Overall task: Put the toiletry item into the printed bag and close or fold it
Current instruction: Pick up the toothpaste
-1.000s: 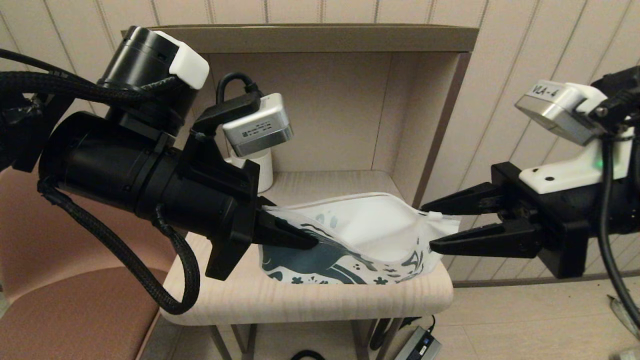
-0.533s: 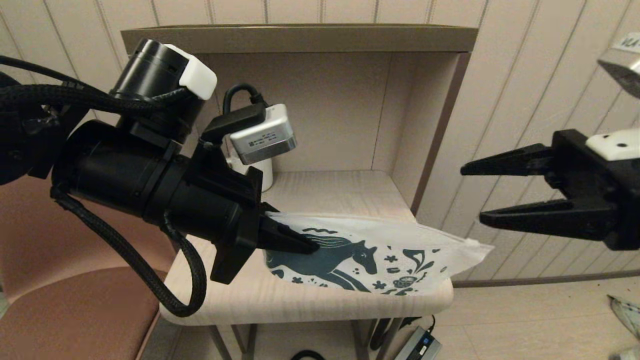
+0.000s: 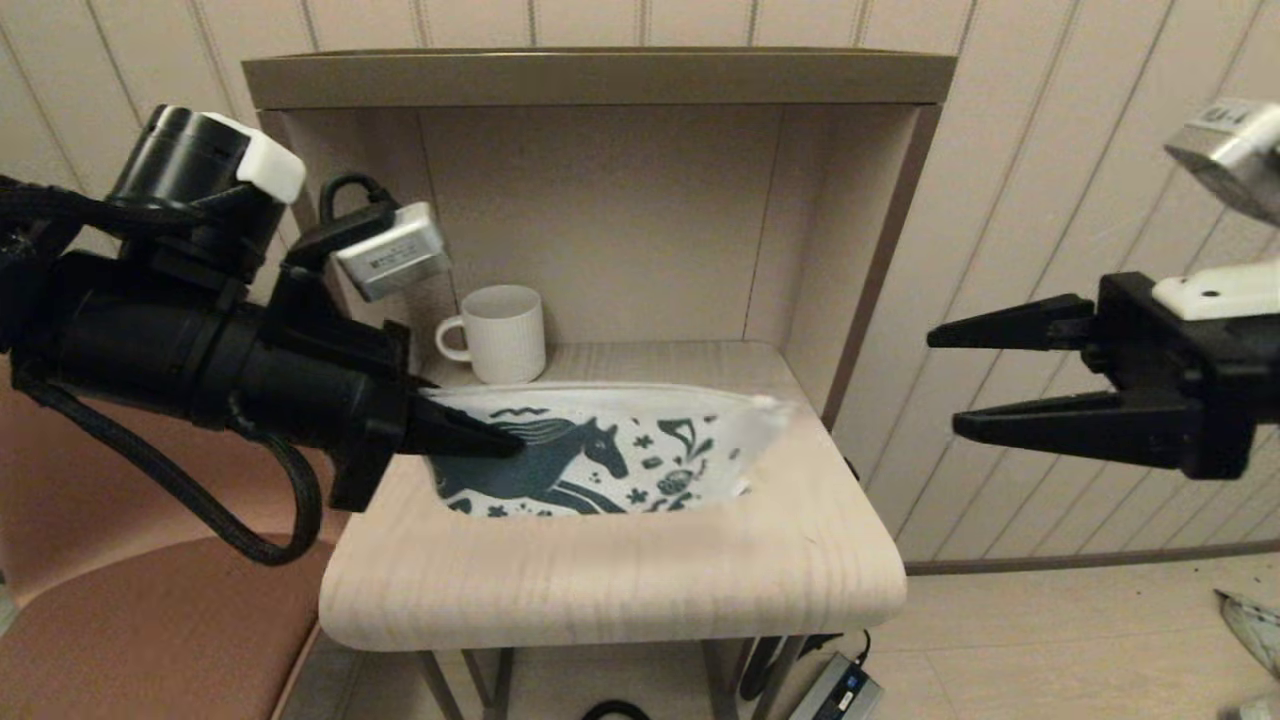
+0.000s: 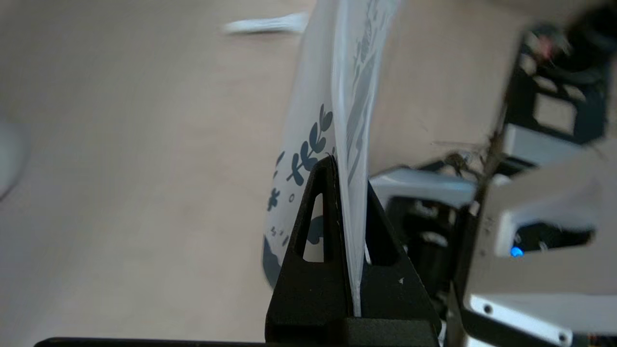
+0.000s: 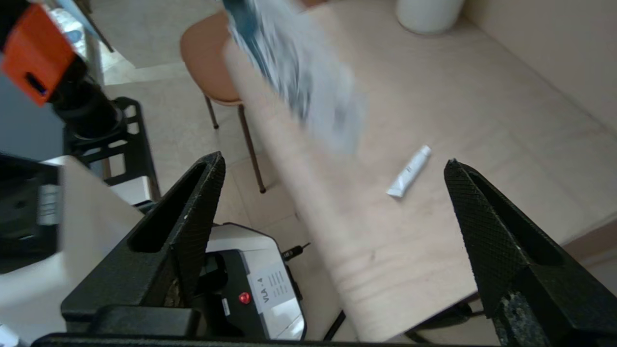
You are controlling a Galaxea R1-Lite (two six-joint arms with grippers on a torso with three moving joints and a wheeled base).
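The pale wood-grain worktop (image 3: 620,590) has a rounded front edge; beneath it a grey power brick (image 3: 835,688) lies on the tiled floor, and a brown padded chair (image 3: 150,620) stands off its left edge. On the worktop toward the right edge lies one small white tube-like toiletry item (image 5: 409,171), bare on the wood and apart from the pouch. Above the middle hangs one flat white printed bag with a dark teal galloping horse (image 3: 600,460), its left end clamped between the fingers of the left gripper (image 3: 490,440), the rest of it slanting toward the right. What lies inside the pouch cannot be told. The right gripper (image 3: 945,380) hovers beyond the right edge, fingers spread and holding nothing. At the back left corner stands one white ribbed mug (image 3: 500,333), within the beige panelled alcove (image 3: 640,220).
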